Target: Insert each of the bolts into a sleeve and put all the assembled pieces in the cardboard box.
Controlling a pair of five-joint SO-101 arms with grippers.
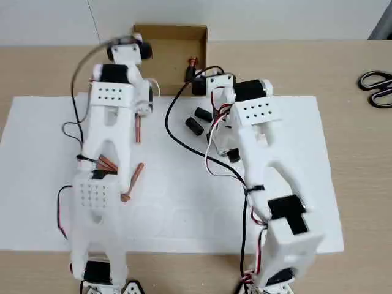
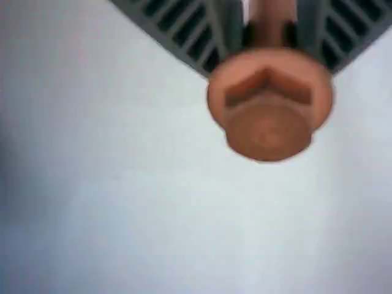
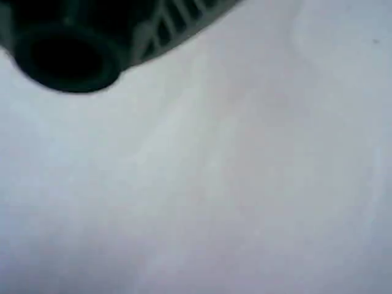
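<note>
The left gripper clamps a copper-coloured, round-headed bolt over the white sheet. The right gripper grips a black, hollow, tubular sleeve above that sheet.

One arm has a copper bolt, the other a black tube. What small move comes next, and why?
Probably swing the left gripper toward the right gripper so the bolt lines up with the open end of the sleeve. The left is shut on the bolt, the right on the sleeve, and the two pieces are apart over the white sheet.
</note>
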